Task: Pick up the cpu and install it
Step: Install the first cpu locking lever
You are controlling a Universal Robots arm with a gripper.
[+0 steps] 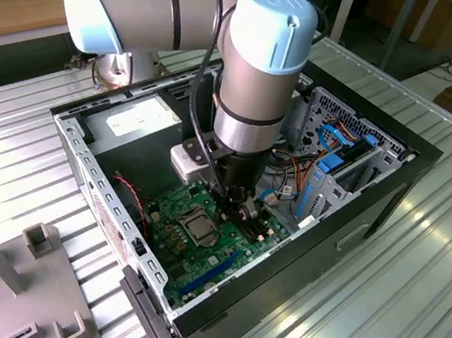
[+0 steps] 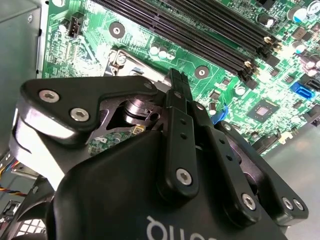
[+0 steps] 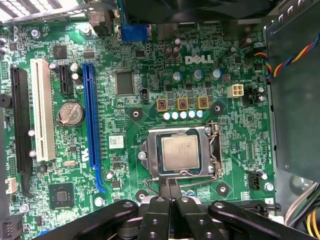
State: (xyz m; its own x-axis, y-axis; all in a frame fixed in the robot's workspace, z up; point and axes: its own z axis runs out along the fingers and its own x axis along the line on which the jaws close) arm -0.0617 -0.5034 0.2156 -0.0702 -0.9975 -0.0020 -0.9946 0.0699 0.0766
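The cpu is a silver-grey square lying flat inside the metal-framed socket on the green motherboard. In the exterior view the cpu lies at the board's middle. My gripper hovers just beside the socket's edge, its two black fingers pressed together with nothing between them. In the second wrist view the gripper points down at the board near the socket's frame. In the exterior view the gripper hangs inside the open computer case, on the exterior view's right of the socket.
The open black case has walls on all sides. Long black memory slots run beside the socket. Blue and white expansion slots lie farther off. Cables and a drive cage crowd the exterior view's right. A grey fixture stands outside.
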